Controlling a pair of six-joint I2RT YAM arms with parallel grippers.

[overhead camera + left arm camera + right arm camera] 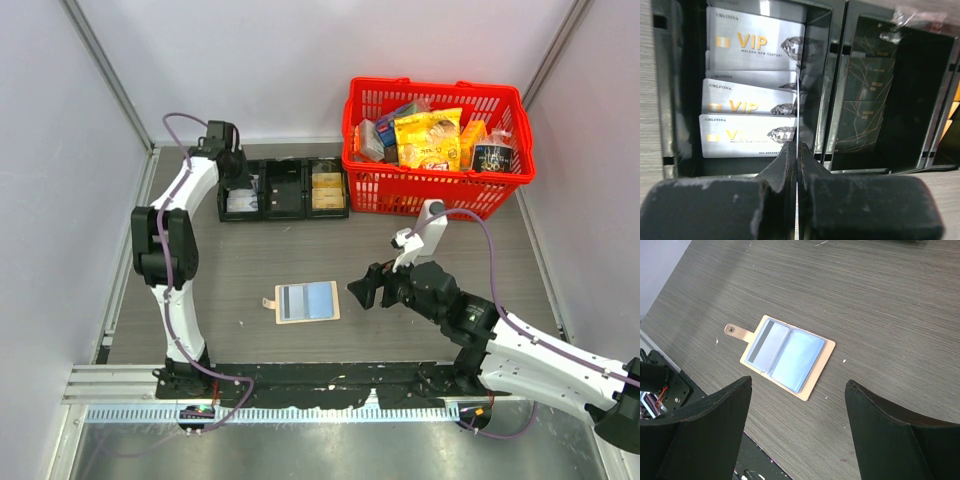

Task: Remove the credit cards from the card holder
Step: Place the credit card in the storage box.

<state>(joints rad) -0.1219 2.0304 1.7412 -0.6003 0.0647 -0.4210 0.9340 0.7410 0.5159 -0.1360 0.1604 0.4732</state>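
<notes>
- The left end effector (pixel 797 150) is closed, its two fingers pressed onto a thin credit card (pixel 797 110) that is seen edge-on.
- Directly below and ahead of it sits a black three-compartment tray (pixel 832 100).
- To the left of the held card, silver cards (pixel 752 100) are stacked overlapping in the left compartment. "VIP", "CHLITINA" and "MALSON NEW CENTURY" can be read on them.
- To its right, dark cards (pixel 865 105) with gold line patterns lie in the middle compartment. Their writing is too faint to be read.
- The right end effector (pixel 797 384) is open, its fingers spread wide above the table (pixel 880 305).
- The card holder (pixel 790 357) lies opened flat on the table, just ahead of the right end effector and untouched by it. Its snap tab (pixel 735 331) points to the left.
- A pale striped card (pixel 767 345) with a dark band is seen in its left pocket.
- A red basket (pixel 430 195) of packaged goods stands well beyond the right end effector. No labels there can be read.
</notes>
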